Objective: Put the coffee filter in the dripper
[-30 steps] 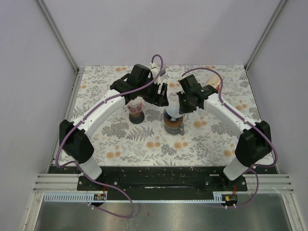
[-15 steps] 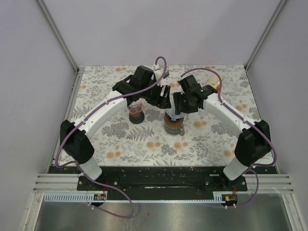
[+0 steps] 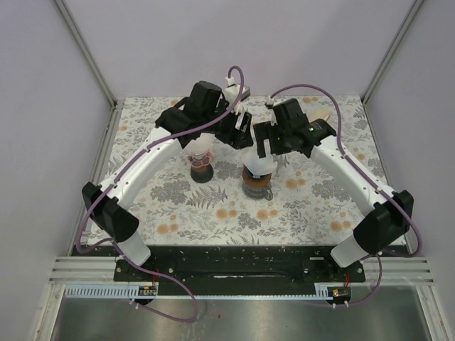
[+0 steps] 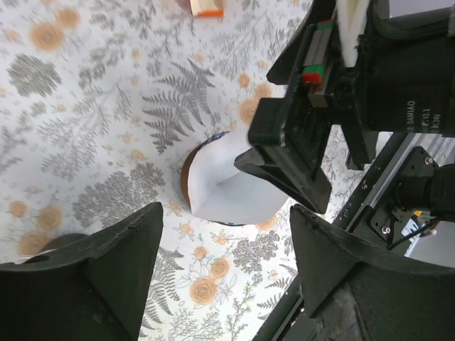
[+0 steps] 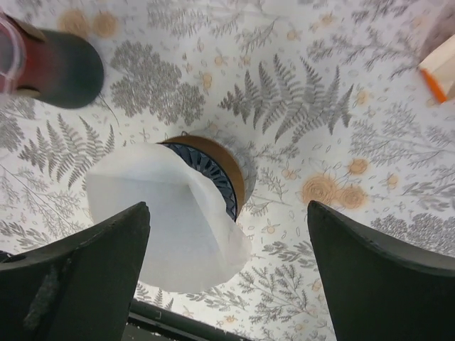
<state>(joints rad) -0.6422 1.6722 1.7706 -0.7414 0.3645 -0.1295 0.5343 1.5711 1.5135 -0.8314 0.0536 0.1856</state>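
- On the flower-printed table cover (image 3: 178,206), about midway between the near and far edges, a brown-rimmed coffee dripper with a dark blue ribbed inside (image 5: 226,186) carries the white paper cone filter (image 5: 160,213). The paper sits crooked, draped over one side of the rim, with a crescent of ribbing bare on the other.
- Directly above, the right gripper (image 5: 227,209) rises with its two black fingers spread wide and nothing pinched between them. The left wrist view shows one finger very close over the paper; whether it touches cannot be told.
- Toward the left edge from the dripper, and close to it, stands a reddish translucent cup on a dark round base (image 3: 202,169), with white paper at its top.
- Slightly farther back, the left gripper (image 4: 226,212) rises over the same spot, its fingers also parted and empty.
- Near the far right corner lies a pale block with an orange edge (image 5: 437,74), well apart from the work.
- Judged from this, the filter is delivered but not seated. The step in hand is drawing both open grippers up and away from it.
- To seat it well, one finger should press gently down at the cone's centre, so the point slides into the ribbed funnel and the paper's edge rises evenly all round.
- A push at the overhanging side risks folding the paper or tipping it off the rim, and the two grippers, crowded together, should take turns.
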